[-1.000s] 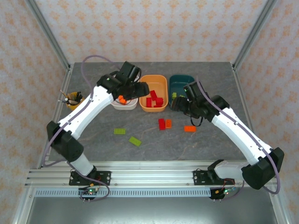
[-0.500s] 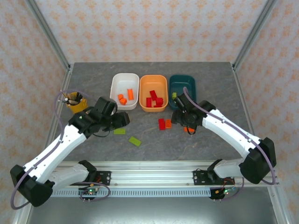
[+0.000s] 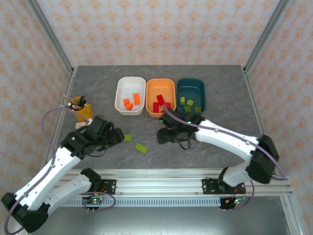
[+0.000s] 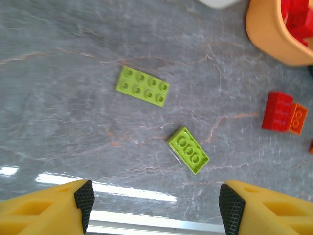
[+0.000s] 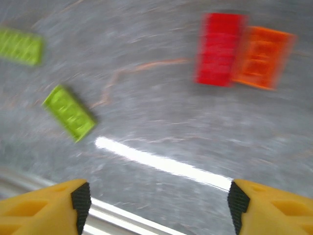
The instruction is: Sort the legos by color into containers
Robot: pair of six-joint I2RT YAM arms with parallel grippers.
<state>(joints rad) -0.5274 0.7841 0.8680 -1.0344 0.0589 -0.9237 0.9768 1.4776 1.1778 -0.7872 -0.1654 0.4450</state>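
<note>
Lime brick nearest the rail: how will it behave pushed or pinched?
The lime brick looks like rigid moulded plastic, so probably no flex. Lying flat on the table, it should slide, not roll or tip. Small, so likely light.

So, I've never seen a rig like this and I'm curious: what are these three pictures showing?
These are two robot arms, a left arm and a right arm, bolted to the near edge of a table, sorting toy bricks by colour. The wide picture looks down from above and behind them. The other two come from a camera on each wrist; the yellow fingers at the bottom belong to that arm. At the back stand a white tub holding orange pieces, an orange tub holding red ones and a teal tub holding green ones, with a yellow cup off to the left. Loose on the table lie two green bricks and a red brick beside an orange brick. The left pincer and the right pincer are both open and hold nothing.
</note>
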